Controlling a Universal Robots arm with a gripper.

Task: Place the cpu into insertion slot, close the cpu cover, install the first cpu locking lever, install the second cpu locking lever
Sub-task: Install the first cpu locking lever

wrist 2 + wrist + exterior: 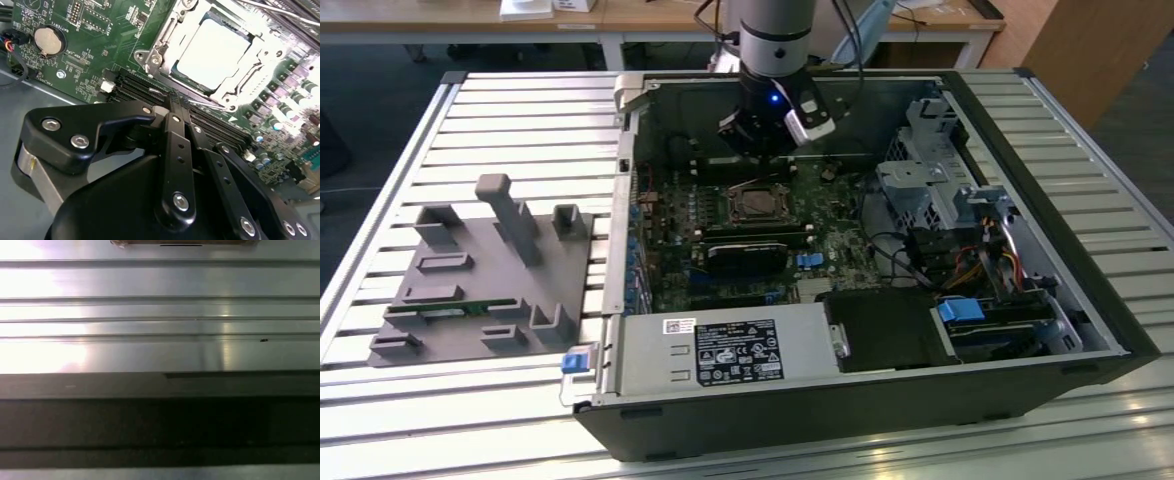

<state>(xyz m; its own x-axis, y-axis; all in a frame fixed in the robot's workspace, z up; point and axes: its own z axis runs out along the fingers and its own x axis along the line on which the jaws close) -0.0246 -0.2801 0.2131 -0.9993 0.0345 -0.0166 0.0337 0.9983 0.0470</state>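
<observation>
Inside the open computer case (1067, 300): cpu (214, 50) seated in insertion slot (754, 205), cpu cover (165, 45) lying around it. Claw (172, 107) pressed together, empty, poised just beside the socket, apparently for lever work.

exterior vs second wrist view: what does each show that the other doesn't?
Exterior view alone: the whole open computer case, the grey fixture block on the slatted table, and the arm.

Second wrist view alone: a coin battery, and the cpu seated in the socket under the cpu cover.

Both: the gripper and the insertion slot.
</observation>
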